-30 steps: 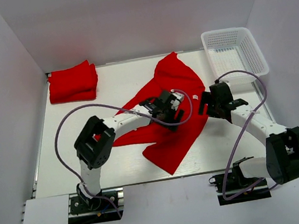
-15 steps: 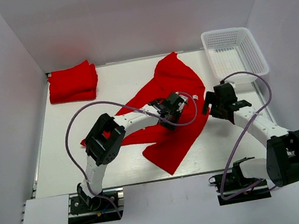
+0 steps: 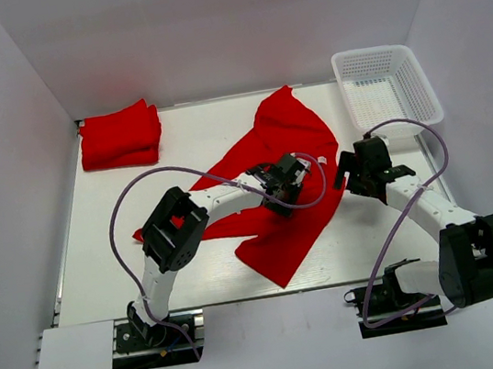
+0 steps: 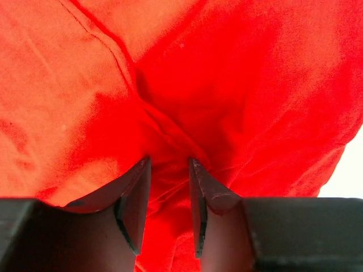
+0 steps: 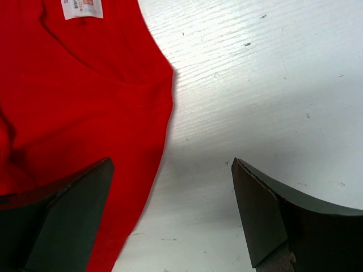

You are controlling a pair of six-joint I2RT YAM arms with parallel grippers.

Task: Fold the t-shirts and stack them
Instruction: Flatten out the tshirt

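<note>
A bright red t-shirt lies spread and crumpled in the middle of the table. My left gripper is down on its middle. In the left wrist view the jaws stand close together over the red cloth, with nothing pinched between them yet. My right gripper is open at the shirt's right edge. In the right wrist view one finger is over the cloth and the other over bare table. Folded red t-shirts lie stacked at the back left.
A white mesh basket stands at the back right, just beyond the right arm. The shirt's white neck label shows in the right wrist view. White walls close in the table on the left, back and right.
My left gripper lowered slightly onto the shirt, then held still. My right gripper shifted slightly right and stays open.
</note>
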